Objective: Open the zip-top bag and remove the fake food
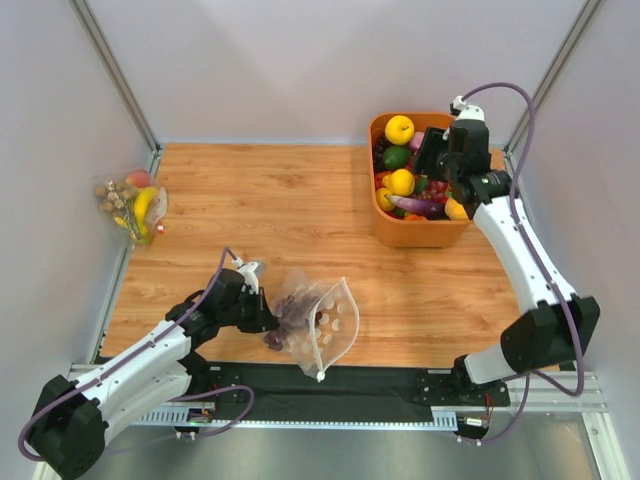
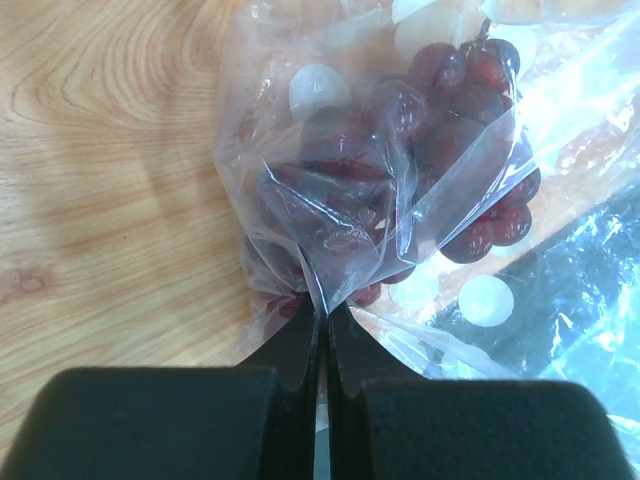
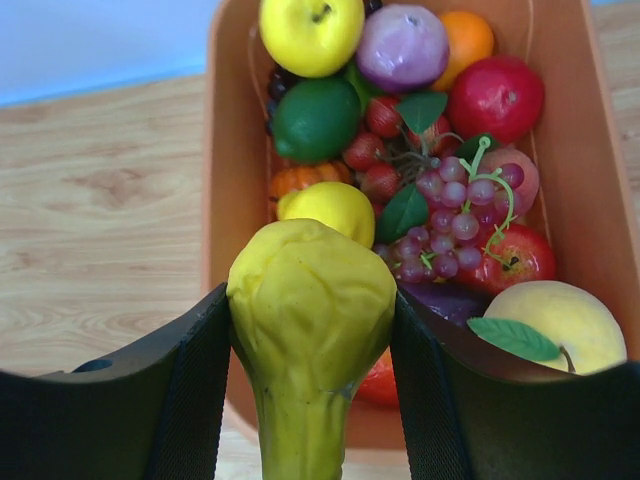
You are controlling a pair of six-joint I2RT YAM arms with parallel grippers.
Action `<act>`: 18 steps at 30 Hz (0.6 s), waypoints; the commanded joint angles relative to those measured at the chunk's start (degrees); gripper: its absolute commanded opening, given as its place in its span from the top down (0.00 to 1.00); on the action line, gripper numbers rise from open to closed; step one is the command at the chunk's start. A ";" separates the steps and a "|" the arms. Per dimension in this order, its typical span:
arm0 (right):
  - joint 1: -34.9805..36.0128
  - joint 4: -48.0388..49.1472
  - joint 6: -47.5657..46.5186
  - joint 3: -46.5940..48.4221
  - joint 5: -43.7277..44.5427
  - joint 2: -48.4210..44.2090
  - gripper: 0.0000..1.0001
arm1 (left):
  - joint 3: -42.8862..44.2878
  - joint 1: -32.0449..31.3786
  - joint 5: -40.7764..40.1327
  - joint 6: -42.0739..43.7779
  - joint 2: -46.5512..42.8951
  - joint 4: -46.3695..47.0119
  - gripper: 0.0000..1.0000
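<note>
The bag [image 1: 325,320] lies at the near edge of the tabletop [image 1: 300,200], a little left of centre. Its near corner pokes past the wood onto the black strip in front. The left tool [image 2: 322,330] is pinched tight on a fold of the bag's clear plastic at the bag's left side, with the fingers pressed together and no gap between them. The grapes [image 2: 440,150] sit inside the bag just beyond that pinch, bunched against the film. I cannot tell whether the bag's mouth is open.

The right tool [image 3: 310,320] hangs over the inside of the orange bin [image 3: 225,150], clamped on a yellow fruit [image 3: 310,290] held between both fingers. The bin stands at the far right of the tabletop, close to the back edge, and is crowded with other fruit.

A broad stretch of bare wood lies between the bag and the bin. A second bag [image 1: 130,205] sits at the left edge, well apart from both.
</note>
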 commanded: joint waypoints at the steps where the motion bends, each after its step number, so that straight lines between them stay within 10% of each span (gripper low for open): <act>1: -1.19 -2.45 -1.83 4.19 -0.22 4.21 0.66 | 1.73 -0.32 1.22 1.40 -0.03 0.17 1.00; 10: -1.90 -0.96 -2.80 -3.72 4.00 4.75 0.62 | 2.00 -0.32 1.65 1.75 0.93 0.43 1.00; 18: -2.42 -2.19 -3.33 -2.14 5.05 6.51 0.19 | 1.91 -0.32 2.10 1.75 1.29 0.52 1.00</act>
